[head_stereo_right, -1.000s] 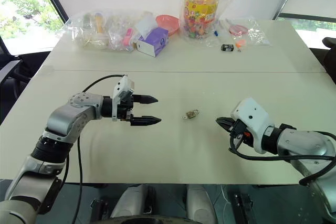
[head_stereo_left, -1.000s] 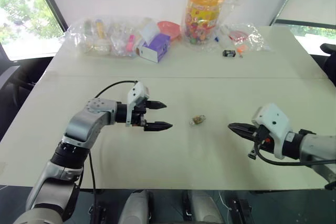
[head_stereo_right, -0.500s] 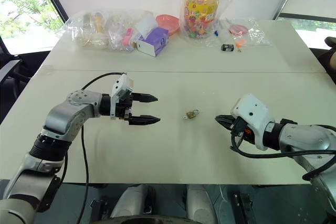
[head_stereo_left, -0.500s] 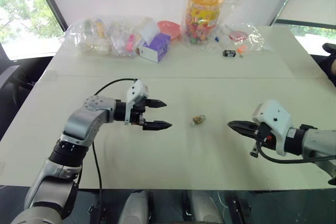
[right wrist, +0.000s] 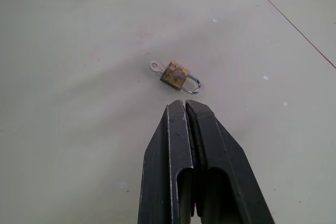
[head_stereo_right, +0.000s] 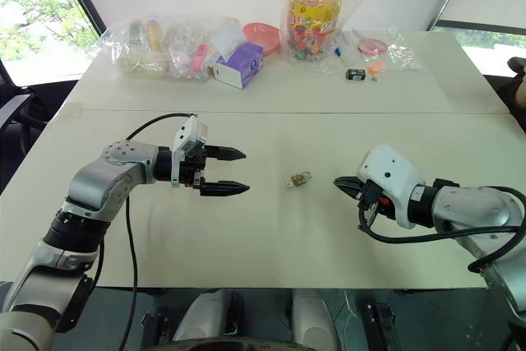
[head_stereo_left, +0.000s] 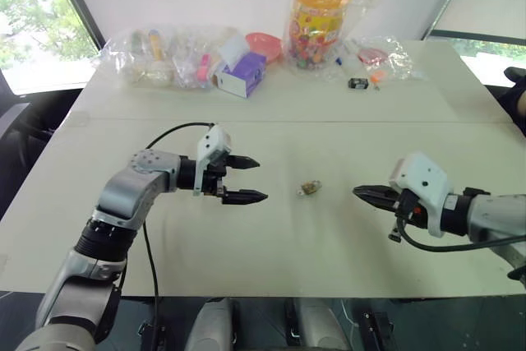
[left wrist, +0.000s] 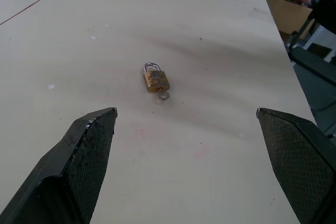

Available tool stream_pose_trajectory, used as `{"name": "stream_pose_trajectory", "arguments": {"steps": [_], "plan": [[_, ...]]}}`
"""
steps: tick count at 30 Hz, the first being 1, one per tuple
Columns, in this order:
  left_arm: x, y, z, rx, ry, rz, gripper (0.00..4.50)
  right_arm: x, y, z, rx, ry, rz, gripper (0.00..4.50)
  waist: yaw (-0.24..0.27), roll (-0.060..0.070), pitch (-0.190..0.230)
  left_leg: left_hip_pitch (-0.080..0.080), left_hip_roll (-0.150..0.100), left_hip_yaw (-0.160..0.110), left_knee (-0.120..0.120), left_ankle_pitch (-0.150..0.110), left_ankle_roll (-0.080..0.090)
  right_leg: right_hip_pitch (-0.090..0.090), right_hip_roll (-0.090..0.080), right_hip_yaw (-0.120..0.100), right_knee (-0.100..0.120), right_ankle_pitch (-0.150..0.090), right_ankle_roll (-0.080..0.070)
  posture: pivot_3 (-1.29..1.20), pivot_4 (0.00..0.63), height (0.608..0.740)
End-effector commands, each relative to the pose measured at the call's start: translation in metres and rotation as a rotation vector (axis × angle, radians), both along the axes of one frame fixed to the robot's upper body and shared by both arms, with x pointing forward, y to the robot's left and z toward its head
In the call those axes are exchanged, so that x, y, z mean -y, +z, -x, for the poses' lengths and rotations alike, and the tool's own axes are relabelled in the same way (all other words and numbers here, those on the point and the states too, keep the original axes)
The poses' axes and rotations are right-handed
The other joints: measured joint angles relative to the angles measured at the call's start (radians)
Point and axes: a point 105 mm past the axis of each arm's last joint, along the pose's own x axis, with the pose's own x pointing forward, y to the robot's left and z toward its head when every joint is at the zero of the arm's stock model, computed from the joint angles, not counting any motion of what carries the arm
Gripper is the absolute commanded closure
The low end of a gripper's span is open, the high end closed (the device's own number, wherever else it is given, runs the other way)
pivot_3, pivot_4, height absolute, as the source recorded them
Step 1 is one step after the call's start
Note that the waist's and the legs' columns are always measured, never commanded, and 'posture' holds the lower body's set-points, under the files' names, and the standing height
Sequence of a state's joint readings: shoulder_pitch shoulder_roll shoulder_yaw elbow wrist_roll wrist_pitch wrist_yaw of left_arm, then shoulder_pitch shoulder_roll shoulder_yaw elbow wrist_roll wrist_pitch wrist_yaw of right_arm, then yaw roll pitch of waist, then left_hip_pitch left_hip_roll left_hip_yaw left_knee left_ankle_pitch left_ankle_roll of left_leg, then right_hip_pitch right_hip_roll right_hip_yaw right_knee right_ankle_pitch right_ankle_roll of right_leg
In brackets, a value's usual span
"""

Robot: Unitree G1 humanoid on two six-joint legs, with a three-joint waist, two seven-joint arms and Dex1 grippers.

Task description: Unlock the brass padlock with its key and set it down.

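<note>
The brass padlock (head_stereo_left: 309, 189) lies flat on the cream table (head_stereo_left: 271, 236), midway between my two grippers; its thin silvery shackle looks pushed in. A small silver key (left wrist: 163, 95) sticks out of its bottom end. The left wrist view shows the padlock (left wrist: 156, 80) ahead of my wide-open left fingers (left wrist: 86, 145). My left gripper (head_stereo_left: 249, 180) hovers open to the left of the lock, pointing at it. My right gripper (head_stereo_left: 362, 192) is shut and empty, its tip aimed at the padlock (right wrist: 178, 75) from the right, a short gap away.
Along the far edge sit clear bags of small items (head_stereo_left: 168, 57), a purple and white box (head_stereo_left: 242, 73), a pink bowl (head_stereo_left: 265, 43), a tall jar with an orange lid (head_stereo_left: 319, 18) and a small black box (head_stereo_left: 358, 83). A seam (head_stereo_left: 329, 122) crosses the table.
My right gripper has crept slightly toward the padlock, staying shut. The left gripper and the padlock have kept still.
</note>
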State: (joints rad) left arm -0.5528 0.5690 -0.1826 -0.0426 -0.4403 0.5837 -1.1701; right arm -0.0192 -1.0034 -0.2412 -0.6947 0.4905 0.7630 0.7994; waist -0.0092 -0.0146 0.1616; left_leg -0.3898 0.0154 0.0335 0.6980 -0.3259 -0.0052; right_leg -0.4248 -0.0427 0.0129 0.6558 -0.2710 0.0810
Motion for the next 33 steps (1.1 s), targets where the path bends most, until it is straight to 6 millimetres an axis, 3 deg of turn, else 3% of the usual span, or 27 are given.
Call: {"name": "stream_pose_trajectory", "arguments": {"steps": [1, 3, 10, 15, 20, 33], "plan": [[0.002, 0.01, 0.0, 0.042, -0.01, 0.005, 0.02, -0.005, 0.002, -0.01, 0.044, 0.096, 0.086, 4.24, -0.002, 0.0, 0.0, 0.0, 0.0, 0.0, 0.0, 0.0, 0.0, 0.0, 0.0, 0.0, 0.0, 0.0, 0.0, 0.0, 0.15, 0.735], [0.002, 0.011, -0.002, 0.047, -0.005, 0.008, 0.0, -0.003, -0.009, -0.016, 0.025, 0.161, 0.199, 3.63, -0.002, 0.0, 0.0, 0.0, 0.0, 0.0, 0.0, 0.0, 0.0, 0.0, 0.0, 0.0, 0.0, 0.0, 0.0, 0.0, 0.15, 0.735], [0.0, 0.012, -0.003, 0.072, 0.013, -0.001, 0.0, -0.018, -0.029, -0.053, -0.042, 0.322, 0.235, 0.02, -0.005, 0.0, 0.0, 0.0, 0.0, 0.001, 0.001, 0.0, 0.0, 0.0, 0.0, 0.0, 0.0, 0.0, 0.0, 0.0, 0.15, 0.735], [-0.001, 0.012, 0.0, 0.082, 0.038, 0.002, 0.0, -0.026, -0.037, -0.08, -0.112, 0.336, 0.132, 0.02, -0.002, 0.0, 0.001, 0.0, 0.0, 0.001, 0.001, 0.0, 0.0, -0.001, -0.002, 0.0, 0.0, 0.0, 0.0, 0.0, 0.15, 0.735], [-0.005, 0.013, 0.002, 0.094, 0.068, -0.002, 0.0, -0.022, -0.052, -0.098, -0.197, 0.314, 0.08, 0.02, -0.001, 0.001, 0.001, 0.0, 0.0, 0.001, 0.001, 0.0, 0.0, -0.001, -0.003, 0.0, 0.0, 0.0, 0.0, 0.0, 0.15, 0.735], [-0.008, 0.015, 0.003, 0.112, 0.091, -0.016, 0.0, -0.032, -0.082, -0.11, -0.271, 0.309, 0.01, 0.02, -0.009, 0.001, 0.001, 0.002, 0.0, 0.002, 0.001, 0.001, -0.001, -0.001, -0.004, 0.0, 0.005, 0.0, 0.0, 0.0, 0.15, 0.735]]}}
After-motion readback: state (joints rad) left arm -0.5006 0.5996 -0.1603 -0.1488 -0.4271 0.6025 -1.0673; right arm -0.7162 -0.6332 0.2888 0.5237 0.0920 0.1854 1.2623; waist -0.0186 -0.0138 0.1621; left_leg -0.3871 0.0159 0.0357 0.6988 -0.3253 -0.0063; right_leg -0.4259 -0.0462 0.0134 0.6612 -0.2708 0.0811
